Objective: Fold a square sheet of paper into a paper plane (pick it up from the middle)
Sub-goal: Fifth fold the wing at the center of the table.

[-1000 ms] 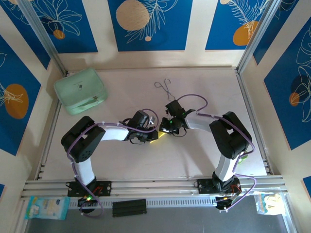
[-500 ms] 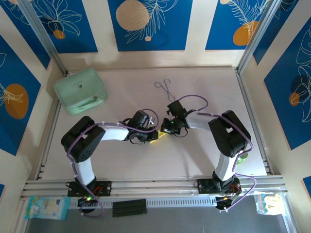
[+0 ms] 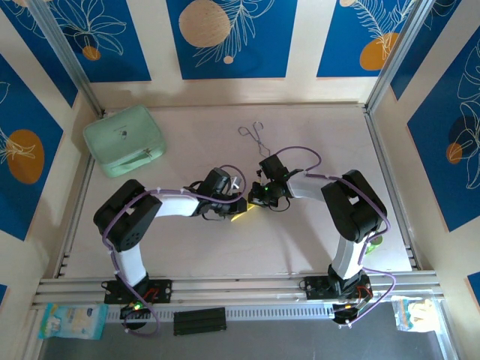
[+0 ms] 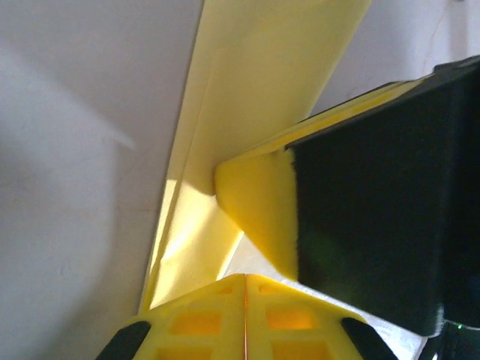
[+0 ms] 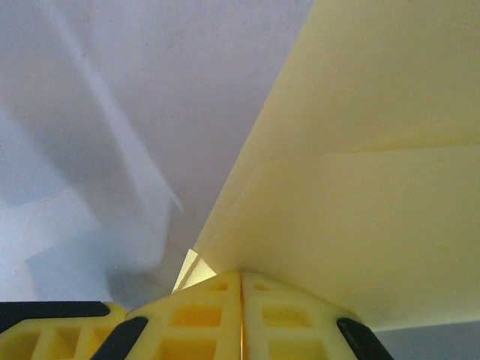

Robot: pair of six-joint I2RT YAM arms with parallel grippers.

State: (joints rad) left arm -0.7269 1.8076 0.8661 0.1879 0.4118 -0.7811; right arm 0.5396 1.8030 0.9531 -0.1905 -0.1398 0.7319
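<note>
Paper [image 3: 242, 214] hardly moved mid-frame: thin, creased yellow wedge; left gripper [image 4: 244, 289] and right gripper [image 5: 241, 283] seemingly pinched together on it.

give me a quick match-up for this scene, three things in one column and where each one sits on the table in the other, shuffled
Things:
1. mint-green case
2. metal tongs
3. yellow paper

Places:
a. far side of the table, near its centre line
b. middle of the table
c. far left corner

Pairs: 1-c, 2-a, 3-b
</note>
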